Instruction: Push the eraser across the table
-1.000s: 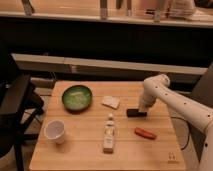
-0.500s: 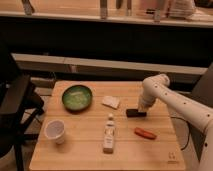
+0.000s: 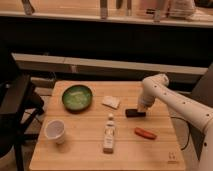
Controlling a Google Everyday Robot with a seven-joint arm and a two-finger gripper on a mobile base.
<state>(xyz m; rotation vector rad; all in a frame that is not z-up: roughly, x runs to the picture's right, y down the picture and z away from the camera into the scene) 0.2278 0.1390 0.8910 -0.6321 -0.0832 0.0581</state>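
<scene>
the fingers [image 3: 142, 107] are closed tight together with nothing between them, tip down at the right end of the eraser [image 3: 134, 113]. the eraser lies just left of and below them on the right half of the bench [image 3: 90, 160], apparently touching them. to push well, i judge the closed tip should ride low behind the eraser's short end and travel straight along its length, so it does not spin off. left of the fingers the white wedge [image 3: 111, 102] sits near, a little farther back. the bottle [image 3: 109, 134] stands toward the front, with a lane between them. the orange-red piece [image 3: 145, 133] lies in front of the fingers. the bench's right edge is not far to the right of them.
</scene>
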